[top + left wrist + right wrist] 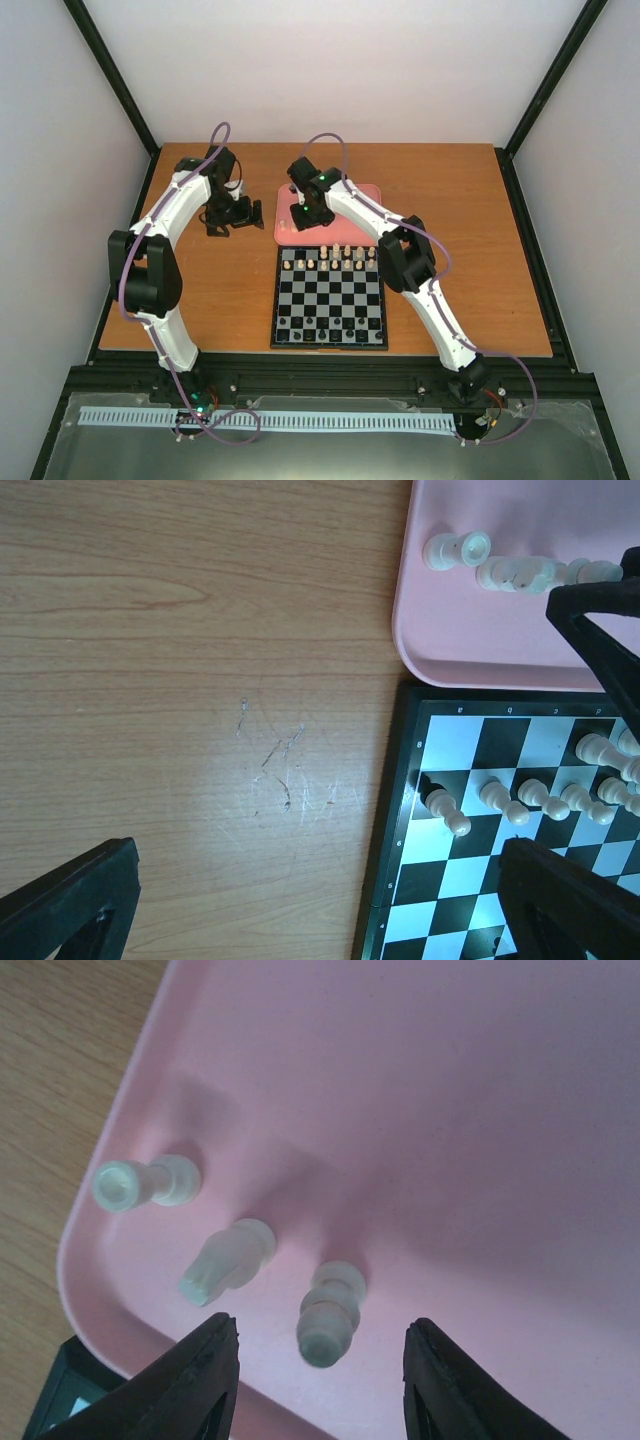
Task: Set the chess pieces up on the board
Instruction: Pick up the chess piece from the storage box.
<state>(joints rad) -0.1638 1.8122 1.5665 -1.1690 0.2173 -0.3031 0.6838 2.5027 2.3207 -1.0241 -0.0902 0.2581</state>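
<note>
**Mostly set up, three cream pieces to go**

Across the brown wooden table [210, 300]: square black-and-grey chequered chessboard [330, 300] in the middle, plain pink rectangular tray [460, 630] just beyond its far edge. Along the board's near rows, tiny black pieces [330, 333]. Along the far two, tiny cream chess pieces [530, 798] upright, with bare squares at the back row's left end. Remaining, by the look of it: lifting three cream pieces [228, 1260] upright in the tray's corner and standing them on those squares. Right gripper [321, 1332] over the tray, fingers apart either side of one upright piece, gaps showing on both sides. Left gripper [320, 880] spread wide, holding nothing, above bare table beside the board.
</note>
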